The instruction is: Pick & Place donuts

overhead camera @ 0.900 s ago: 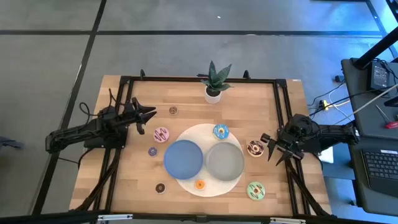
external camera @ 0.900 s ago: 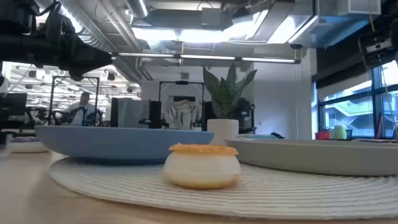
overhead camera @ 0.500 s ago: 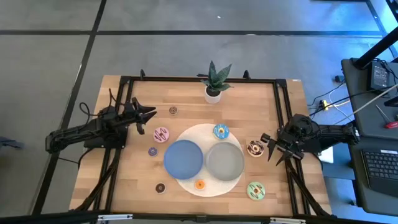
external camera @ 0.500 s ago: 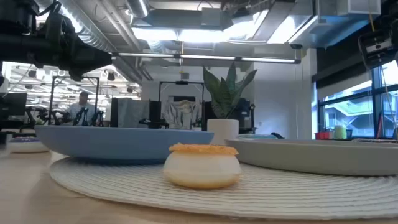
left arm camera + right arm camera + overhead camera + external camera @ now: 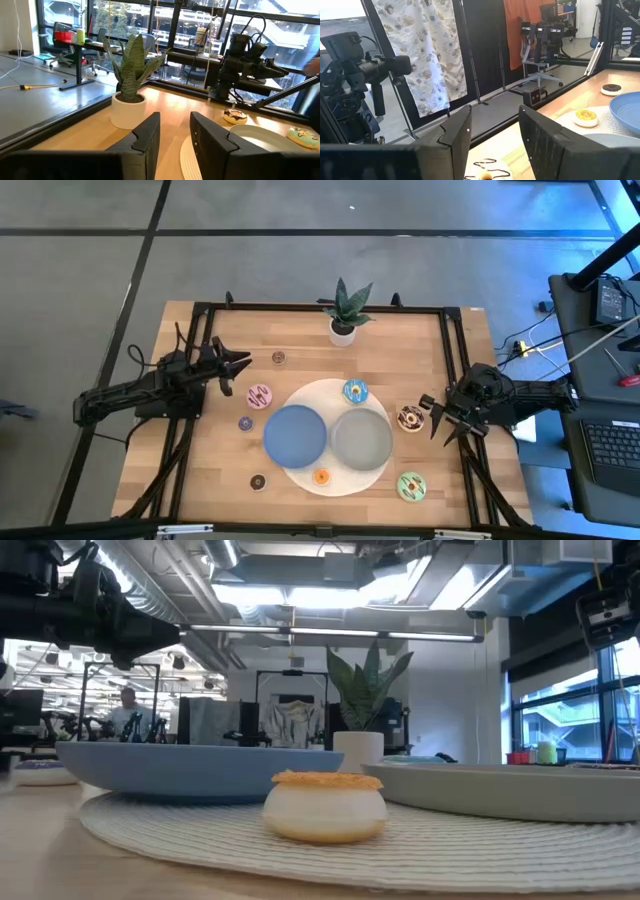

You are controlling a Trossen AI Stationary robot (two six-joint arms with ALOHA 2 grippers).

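In the high view, the pink donut (image 5: 259, 395), blue donut (image 5: 355, 391), brown donut (image 5: 410, 418) and green donut (image 5: 411, 486) lie flat, the blue one on the white mat's far rim. The mini donuts are a brown one (image 5: 278, 358), a purple one (image 5: 245, 423), an orange one (image 5: 321, 476) on the mat and another brown one (image 5: 257, 481). My left gripper (image 5: 238, 376) hangs open by the table's left edge, beside the pink donut. My right gripper (image 5: 430, 417) is open just right of the brown donut (image 5: 487, 175).
A blue plate (image 5: 295, 434) and a grey plate (image 5: 361, 439) sit side by side on the round white mat (image 5: 335, 388). A potted plant (image 5: 343, 315) stands at the far edge. A black frame (image 5: 300, 307) borders the wooden table. A person shows far behind in the low view.
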